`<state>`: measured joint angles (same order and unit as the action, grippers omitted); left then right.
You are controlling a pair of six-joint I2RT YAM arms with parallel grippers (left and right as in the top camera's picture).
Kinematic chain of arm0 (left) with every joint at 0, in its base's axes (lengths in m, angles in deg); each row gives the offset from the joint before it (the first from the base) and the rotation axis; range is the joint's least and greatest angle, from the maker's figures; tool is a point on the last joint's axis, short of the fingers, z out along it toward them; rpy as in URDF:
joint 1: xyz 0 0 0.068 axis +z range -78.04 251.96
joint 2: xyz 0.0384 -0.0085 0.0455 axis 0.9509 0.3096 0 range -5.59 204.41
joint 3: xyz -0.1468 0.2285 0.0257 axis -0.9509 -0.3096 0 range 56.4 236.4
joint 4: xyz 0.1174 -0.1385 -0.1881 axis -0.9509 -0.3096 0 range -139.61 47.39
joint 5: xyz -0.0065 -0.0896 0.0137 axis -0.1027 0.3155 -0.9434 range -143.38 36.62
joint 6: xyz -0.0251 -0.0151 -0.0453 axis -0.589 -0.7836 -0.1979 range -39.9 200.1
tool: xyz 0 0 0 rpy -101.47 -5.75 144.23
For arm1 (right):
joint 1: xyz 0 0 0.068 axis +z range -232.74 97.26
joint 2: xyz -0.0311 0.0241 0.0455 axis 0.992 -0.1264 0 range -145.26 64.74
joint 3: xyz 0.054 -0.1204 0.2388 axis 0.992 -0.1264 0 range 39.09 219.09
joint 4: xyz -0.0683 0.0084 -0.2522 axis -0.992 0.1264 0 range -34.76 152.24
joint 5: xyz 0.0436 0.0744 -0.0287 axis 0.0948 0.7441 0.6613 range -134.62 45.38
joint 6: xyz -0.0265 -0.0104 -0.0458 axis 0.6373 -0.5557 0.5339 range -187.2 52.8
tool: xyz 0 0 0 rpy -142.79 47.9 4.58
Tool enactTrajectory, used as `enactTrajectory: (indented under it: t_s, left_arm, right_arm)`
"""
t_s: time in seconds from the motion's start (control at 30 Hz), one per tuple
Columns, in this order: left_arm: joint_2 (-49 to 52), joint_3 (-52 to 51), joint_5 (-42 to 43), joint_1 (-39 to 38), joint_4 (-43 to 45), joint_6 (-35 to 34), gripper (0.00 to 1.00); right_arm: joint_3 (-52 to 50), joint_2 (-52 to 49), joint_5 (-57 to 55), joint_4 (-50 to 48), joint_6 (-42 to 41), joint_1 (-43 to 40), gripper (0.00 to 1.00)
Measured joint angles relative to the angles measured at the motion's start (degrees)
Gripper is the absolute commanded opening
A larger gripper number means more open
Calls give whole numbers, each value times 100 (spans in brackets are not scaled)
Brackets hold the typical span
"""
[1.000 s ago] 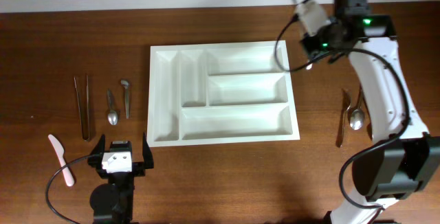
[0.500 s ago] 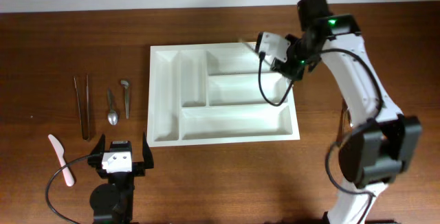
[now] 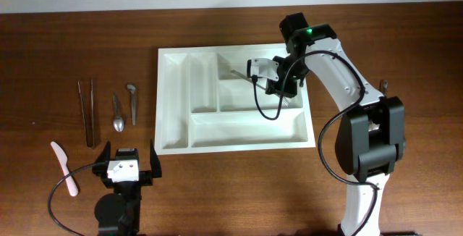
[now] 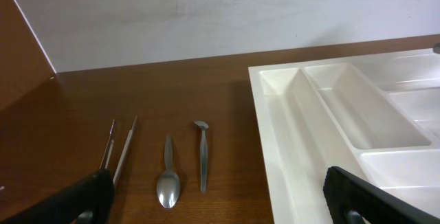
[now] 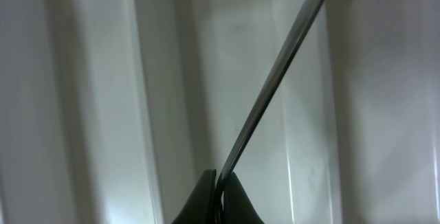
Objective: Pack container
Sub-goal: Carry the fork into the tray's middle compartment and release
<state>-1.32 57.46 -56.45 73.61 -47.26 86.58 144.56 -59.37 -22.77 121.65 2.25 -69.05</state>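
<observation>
The container is a large white compartment tray in the middle of the table, also seen in the left wrist view and filling the right wrist view. My right gripper hangs over its middle right compartment, shut on a thin metal utensil. Up close, the right gripper pinches the utensil's flat shaft, which slants up and right over the tray. My left gripper stands open near the front left of the table, in its own view with nothing between its fingers.
Left of the tray lie metal tongs, a spoon and a short metal utensil; the same tongs, spoon and utensil show ahead of the left gripper. A pink knife lies front left.
My right arm has swung left from beyond the tray's upper right corner to above its middle right compartment, carrying the metal utensil. The left arm has not moved.
</observation>
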Motion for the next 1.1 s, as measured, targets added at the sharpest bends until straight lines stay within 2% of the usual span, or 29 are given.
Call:
enactTrajectory:
  t_s: [0.43, 0.47, 0.53, 0.6, 0.67, 0.83, 0.9, 1.0, 1.1]
  left_arm:
    - [0, 0, 0, 0, 0, 0, 99]
    - [0, 0, 0, 0, 0, 0, 99]
    - [0, 0, 0, 0, 0, 0, 99]
    - [0, 0, 0, 0, 0, 0, 99]
    - [0, -2, 0, 0, 0, 0, 99]
    - [0, 0, 0, 0, 0, 0, 99]
    - [0, 0, 0, 0, 0, 0, 99]
    - [0, -2, 0, 0, 2, 0, 99]
    - [0, -2, 0, 0, 2, 0, 99]
  right_arm:
    - [0, -256, -188, -308, 4, 2, 4]
    - [0, -260, -195, -339, 2, 2, 12]
    - [0, -260, -236, -363, -20, 2, 46]
    - [2, -260, -249, -367, -7, 2, 63]
    - [2, -260, -254, -369, 7, 2, 72]
    - [4, -260, -273, -385, -212, 2, 75]
    - [81, -260, -275, -365, -533, -4, 74]
    - [487, -260, -350, -293, -1331, -44, 71]
    - [1233, -260, -658, -2, -2492, -210, 62]
